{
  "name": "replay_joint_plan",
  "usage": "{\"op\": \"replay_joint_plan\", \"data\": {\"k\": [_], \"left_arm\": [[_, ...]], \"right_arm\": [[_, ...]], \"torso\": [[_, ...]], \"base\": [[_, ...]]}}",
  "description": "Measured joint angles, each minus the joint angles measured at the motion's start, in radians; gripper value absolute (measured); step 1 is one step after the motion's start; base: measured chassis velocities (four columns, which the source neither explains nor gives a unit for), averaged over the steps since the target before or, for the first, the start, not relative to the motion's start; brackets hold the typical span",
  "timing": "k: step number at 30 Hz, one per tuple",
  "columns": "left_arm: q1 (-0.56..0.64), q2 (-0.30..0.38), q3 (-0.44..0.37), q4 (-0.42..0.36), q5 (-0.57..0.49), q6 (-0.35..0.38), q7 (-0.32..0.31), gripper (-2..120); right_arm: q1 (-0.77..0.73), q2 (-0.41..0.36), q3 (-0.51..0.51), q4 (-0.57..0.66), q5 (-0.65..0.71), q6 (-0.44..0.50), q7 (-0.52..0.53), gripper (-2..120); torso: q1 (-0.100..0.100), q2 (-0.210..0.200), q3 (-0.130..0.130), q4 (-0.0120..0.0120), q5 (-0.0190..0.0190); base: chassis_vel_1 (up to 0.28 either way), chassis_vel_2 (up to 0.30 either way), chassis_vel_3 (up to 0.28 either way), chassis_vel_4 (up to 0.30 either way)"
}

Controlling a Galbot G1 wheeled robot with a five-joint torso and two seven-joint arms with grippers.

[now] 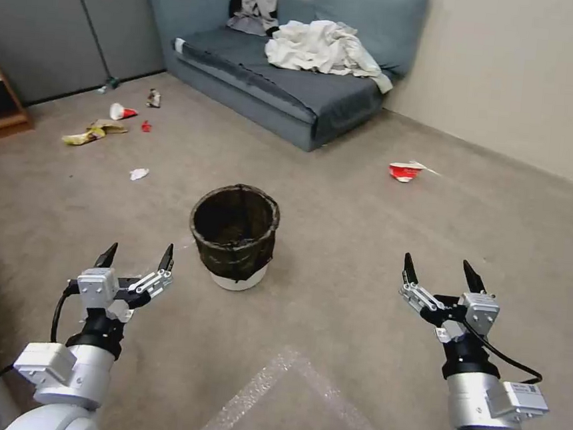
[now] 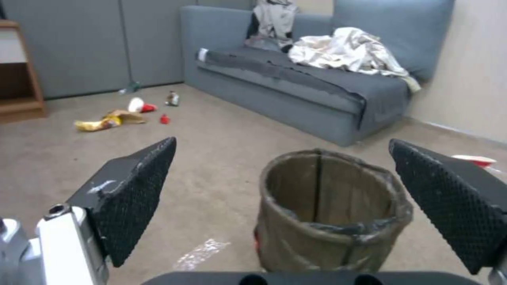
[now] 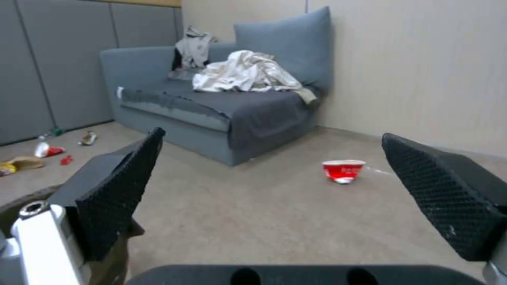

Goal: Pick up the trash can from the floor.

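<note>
- One trash can stands upright on the floor, its long axis vertical and its mouth facing up; a dark bag is folded over its rim and a white base shows below.
- The left tool hovers just beside the trash can, fingers spread open, touching nothing; from its wrist the can sits between the fingers but farther off.
- The right tool hangs well apart from the trash can on the other side, also open and empty.
- Beyond the trash can stands a grey sofa; a crushed red cup lies near it.
</note>
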Motion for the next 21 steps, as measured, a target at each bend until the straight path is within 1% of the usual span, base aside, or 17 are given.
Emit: {"op": "replay_joint_plan", "data": {"k": [4, 8, 13, 21], "left_arm": [[0.0, 0.0, 0.0, 0.001, 0.001, -0.003, 0.0, 100], [-0.002, -0.001, -0.001, 0.016, 0.021, -0.038, -0.001, 100], [-0.002, -0.001, -0.001, 0.019, 0.028, -0.049, -0.001, 100], [0.0, -0.001, -0.002, 0.023, 0.052, -0.065, 0.0, 100]], "right_arm": [[0.001, 0.0, 0.0, -0.003, 0.0, 0.007, -0.002, 100], [0.002, -0.001, 0.001, -0.013, 0.001, 0.031, -0.008, 100], [0.002, -0.001, 0.001, -0.016, 0.003, 0.044, -0.016, 100], [-0.002, 0.001, 0.005, -0.022, 0.014, 0.064, -0.065, 100]], "torso": [[0.0, 0.0, 0.0, 0.0001, 0.0], [0.0, 0.0, 0.0, -0.0002, 0.0], [0.0, 0.0, 0.0, -0.0001, 0.0], [0.0, 0.0, 0.0, -0.0001, 0.0]], "base": [[0.057, 0.047, 0.077, 0.047], [0.0, 0.0, 0.0, 0.0], [0.0, 0.0, 0.0, 0.0], [0.0, 0.0, 0.0, 0.0]]}}
